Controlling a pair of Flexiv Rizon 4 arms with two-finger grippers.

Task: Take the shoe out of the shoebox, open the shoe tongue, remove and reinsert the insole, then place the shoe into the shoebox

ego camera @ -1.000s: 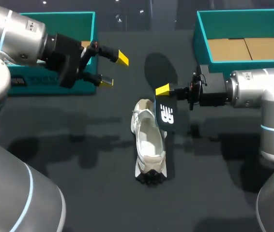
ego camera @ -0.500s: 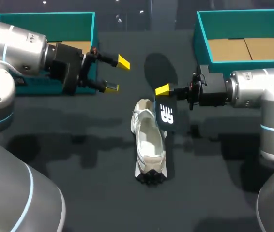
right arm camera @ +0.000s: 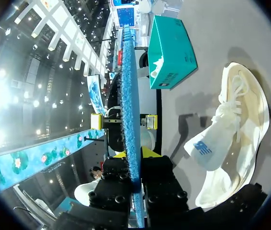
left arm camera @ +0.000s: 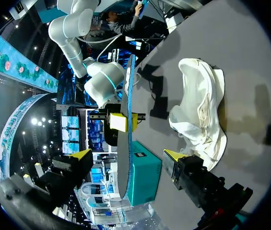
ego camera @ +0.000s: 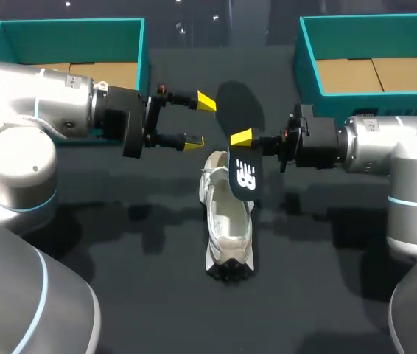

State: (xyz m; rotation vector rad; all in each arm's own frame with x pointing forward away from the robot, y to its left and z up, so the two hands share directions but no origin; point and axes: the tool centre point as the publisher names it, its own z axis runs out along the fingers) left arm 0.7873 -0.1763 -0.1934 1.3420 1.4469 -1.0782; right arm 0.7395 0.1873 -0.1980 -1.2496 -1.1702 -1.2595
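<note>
Head view showed right gripper [ego camera: 247,141] pinching the light, likely bendy insole [ego camera: 243,177] near its middle, left gripper [ego camera: 200,122] spread empty.

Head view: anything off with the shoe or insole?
Nothing damaged or spilled. The insole is out of the shoe, held about flat by the right gripper over it, which fits the task. The left gripper is open and empty.

Table: we see a big dark table [ego camera: 142,295] that fills the head view.
Top: it looks flat, smooth and nearly black to us.
Light: we see soft shadows [ego camera: 149,232] on it at 9 and 3 o'clock.
</note>
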